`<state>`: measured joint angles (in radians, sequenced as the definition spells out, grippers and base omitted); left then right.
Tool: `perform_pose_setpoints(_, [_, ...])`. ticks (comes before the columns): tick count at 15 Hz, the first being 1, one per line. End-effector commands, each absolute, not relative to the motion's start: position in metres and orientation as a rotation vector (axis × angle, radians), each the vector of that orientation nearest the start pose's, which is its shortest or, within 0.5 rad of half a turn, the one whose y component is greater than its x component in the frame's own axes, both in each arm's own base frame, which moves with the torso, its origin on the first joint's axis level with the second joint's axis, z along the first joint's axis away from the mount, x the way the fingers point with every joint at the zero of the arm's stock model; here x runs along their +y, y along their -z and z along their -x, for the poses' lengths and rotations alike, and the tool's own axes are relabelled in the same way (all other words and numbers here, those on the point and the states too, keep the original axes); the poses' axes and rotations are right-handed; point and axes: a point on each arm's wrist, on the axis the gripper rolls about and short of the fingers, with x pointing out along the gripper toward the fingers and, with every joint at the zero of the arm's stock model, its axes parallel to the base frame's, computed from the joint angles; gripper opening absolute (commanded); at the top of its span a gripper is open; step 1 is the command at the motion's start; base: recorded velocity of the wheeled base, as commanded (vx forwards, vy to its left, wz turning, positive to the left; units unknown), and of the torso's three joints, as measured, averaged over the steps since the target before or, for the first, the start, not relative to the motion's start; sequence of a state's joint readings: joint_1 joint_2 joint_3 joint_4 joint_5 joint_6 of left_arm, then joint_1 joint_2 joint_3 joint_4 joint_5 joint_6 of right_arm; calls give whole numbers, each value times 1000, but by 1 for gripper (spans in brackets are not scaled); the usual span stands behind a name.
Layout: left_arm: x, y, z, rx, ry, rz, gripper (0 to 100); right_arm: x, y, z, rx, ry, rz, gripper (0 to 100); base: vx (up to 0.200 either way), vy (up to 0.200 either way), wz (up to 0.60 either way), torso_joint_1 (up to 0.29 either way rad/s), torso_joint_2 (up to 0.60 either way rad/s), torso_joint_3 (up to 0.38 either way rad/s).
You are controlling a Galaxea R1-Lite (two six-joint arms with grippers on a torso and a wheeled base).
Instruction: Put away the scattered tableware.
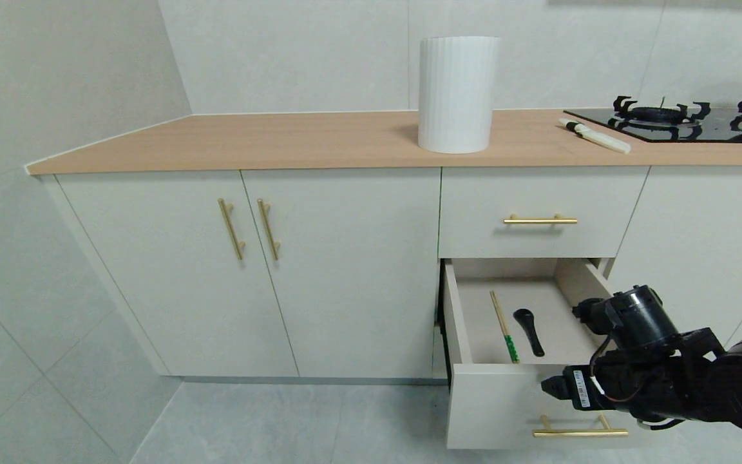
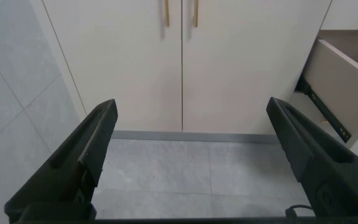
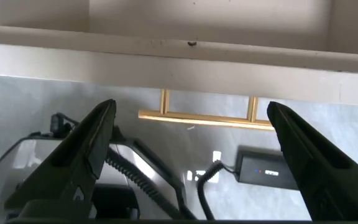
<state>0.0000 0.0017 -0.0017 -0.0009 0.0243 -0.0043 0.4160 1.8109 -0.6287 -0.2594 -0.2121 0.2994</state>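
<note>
Just ahead of my right gripper (image 1: 564, 388), whose fingers are spread wide with nothing between them, stands the front panel of the pulled-out lower drawer (image 1: 506, 406). Its gold handle (image 1: 580, 432) runs crosswise a little below my fingertips. Beyond the panel, on the drawer floor, the chopsticks (image 1: 504, 327) and the black spoon (image 1: 529, 332) lie side by side, both lengthwise from front to back. Higher up and farther back, a pale knife-like utensil (image 1: 594, 135) rests on the countertop (image 1: 313, 138) beside the stove (image 1: 680, 122), slanting away to my left. I judge that it is the piece not yet put away. It lies on my right side, so this arm is the nearer one. My left gripper (image 2: 191, 109), also open and empty, faces the cabinet doors (image 2: 182, 56) well to the left.
</note>
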Motion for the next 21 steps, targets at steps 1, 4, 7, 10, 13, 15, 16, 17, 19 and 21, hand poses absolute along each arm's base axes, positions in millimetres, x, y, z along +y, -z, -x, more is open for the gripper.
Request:
perform_pose_setpoints(1, [1, -76, 23, 0, -25, 5, 100, 105, -67, -256, 898, -45, 3, 100, 0, 0, 0, 0, 0, 0])
perform_pose_setpoints(4, [1, -76, 23, -2, -25, 5, 100, 103, -65, -264, 859, -44, -5, 100, 0, 0, 0, 0, 0, 0])
perform_pose_setpoints(7, [1, -76, 23, 0, -25, 5, 100, 101, -70, -278, 823, -47, 12, 100, 0, 0, 0, 0, 0, 0])
perform_pose_setpoints(10, [1, -76, 23, -2, -25, 5, 100, 99, -66, -299, 812, -41, 29, 100, 0, 0, 0, 0, 0, 0])
perform_pose_setpoints(13, [1, -76, 23, -2, -25, 5, 100, 99, -61, -316, 806, -30, 34, 100, 0, 0, 0, 0, 0, 0])
perform_pose_setpoints(15, [1, -76, 23, -2, -25, 5, 100, 99, -59, -324, 802, -27, 35, 100, 0, 0, 0, 0, 0, 0])
perform_pose_setpoints(16, [1, -76, 23, -2, -25, 5, 100, 101, -58, -333, 789, -29, 42, 100, 0, 0, 0, 0, 0, 0])
perform_pose_setpoints(17, [1, -76, 23, -2, -25, 5, 100, 99, -57, -338, 785, -21, 37, 100, 0, 0, 0, 0, 0, 0])
perform_pose_setpoints(19, [1, -76, 23, -2, -25, 5, 100, 99, -55, -351, 768, -14, 28, 100, 0, 0, 0, 0, 0, 0])
perform_pose_setpoints(21, [1, -76, 23, -2, -25, 5, 100, 99, -55, -360, 752, -10, 21, 100, 0, 0, 0, 0, 0, 0])
